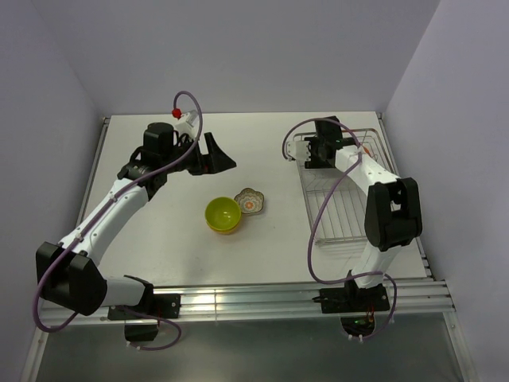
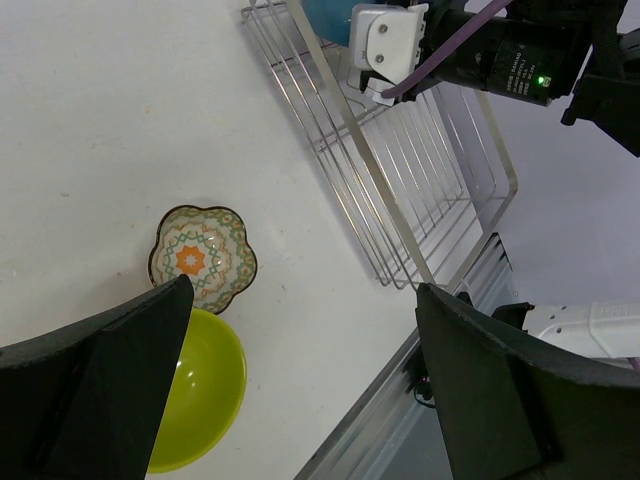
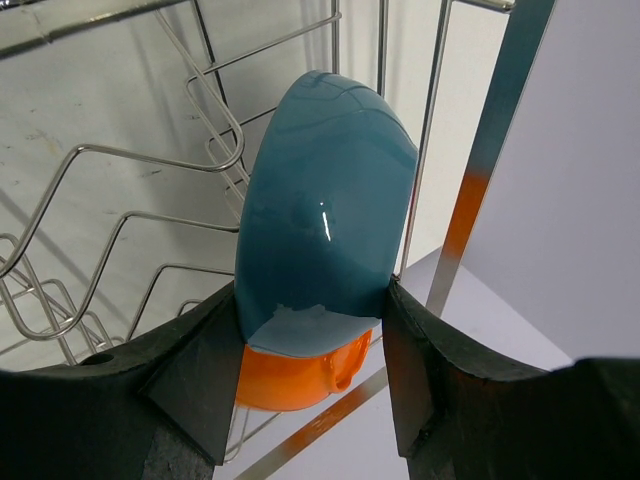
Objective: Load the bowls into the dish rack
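Note:
My right gripper (image 3: 312, 300) is shut on a blue bowl (image 3: 325, 200) that stands on its edge among the wires at the far end of the silver dish rack (image 1: 338, 215). An orange bowl (image 3: 300, 375) sits just behind it in the rack. In the top view the right gripper (image 1: 308, 151) is at the rack's far left corner. A lime-green bowl (image 1: 223, 215) and a small scalloped floral dish (image 1: 250, 200) sit side by side mid-table. My left gripper (image 1: 219, 159) is open and empty, above the table behind them. The white bowl is out of view.
The left wrist view shows the floral dish (image 2: 202, 257), the green bowl (image 2: 195, 400) and the rack (image 2: 400, 170) with the right arm's wrist over its far end. Walls close the table at the back and sides. A metal rail (image 1: 262, 298) runs along the near edge.

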